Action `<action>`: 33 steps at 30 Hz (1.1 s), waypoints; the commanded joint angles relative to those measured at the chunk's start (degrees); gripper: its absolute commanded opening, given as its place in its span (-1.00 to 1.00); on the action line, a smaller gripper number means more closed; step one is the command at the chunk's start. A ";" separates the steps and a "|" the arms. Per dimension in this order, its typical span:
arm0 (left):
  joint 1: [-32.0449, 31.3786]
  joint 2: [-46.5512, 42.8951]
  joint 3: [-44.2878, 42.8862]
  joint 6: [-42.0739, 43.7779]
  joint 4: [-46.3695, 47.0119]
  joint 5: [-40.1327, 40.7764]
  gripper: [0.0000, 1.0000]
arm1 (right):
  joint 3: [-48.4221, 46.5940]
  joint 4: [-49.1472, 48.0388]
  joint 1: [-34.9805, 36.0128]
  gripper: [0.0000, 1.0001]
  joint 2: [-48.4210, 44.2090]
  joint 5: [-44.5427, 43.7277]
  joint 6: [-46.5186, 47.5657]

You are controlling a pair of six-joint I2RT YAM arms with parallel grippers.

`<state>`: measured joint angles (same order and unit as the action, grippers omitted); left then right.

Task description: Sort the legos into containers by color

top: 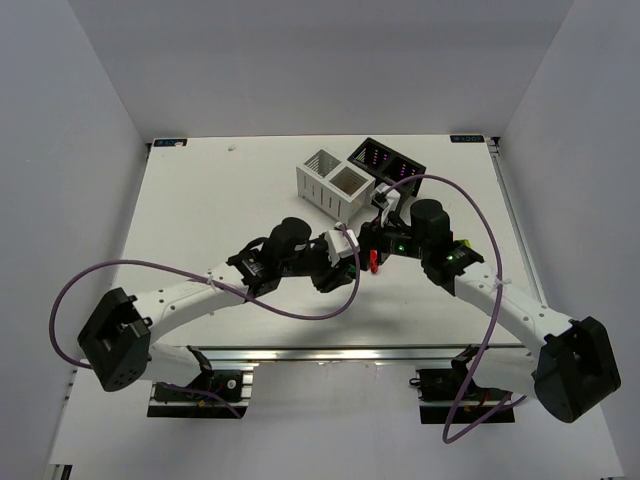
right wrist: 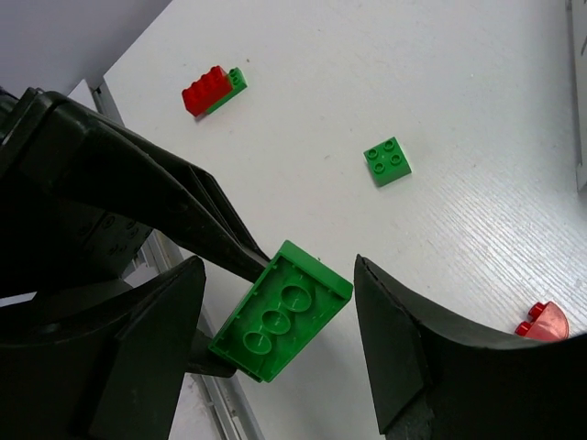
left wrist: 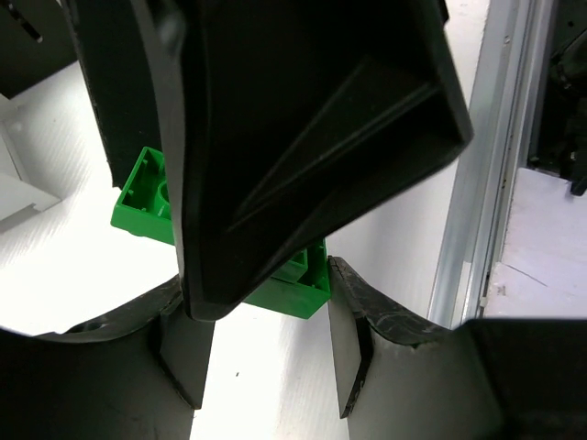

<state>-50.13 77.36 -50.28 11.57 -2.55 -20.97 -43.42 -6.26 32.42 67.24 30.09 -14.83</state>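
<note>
Left wrist view: the left gripper pinches a green lego between its two fingers. The lego's left end sticks out past the left finger.

In the right wrist view, the right gripper has its fingers spread apart, one on each side of the same lego. It does not squeeze it. The lego is tipped, with its round holes showing.

On the table past the fingers, a red-and-green lego lies far off to the left. A small green square lego sits ahead of the right finger. A red piece lies just to the right of that finger.
</note>
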 commanded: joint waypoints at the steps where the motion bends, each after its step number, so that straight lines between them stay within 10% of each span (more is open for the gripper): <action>1: -0.58 -3.18 0.27 0.64 0.44 -2.06 -0.22 | -2.81 -1.12 -0.52 0.43 -2.20 3.75 2.53; 21: -2.16 -6.26 1.33 1.61 -0.70 -6.27 -0.22 | -4.92 3.18 -1.13 0.77 -8.18 15.78 10.78; 33: -2.96 -14.16 4.31 1.35 -2.20 -7.33 -0.23 | -17.21 26.28 -8.51 0.76 -1.77 37.65 41.06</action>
<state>-52.73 66.74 -47.40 12.62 -4.16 -26.46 -54.76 10.57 26.48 64.07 57.87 12.53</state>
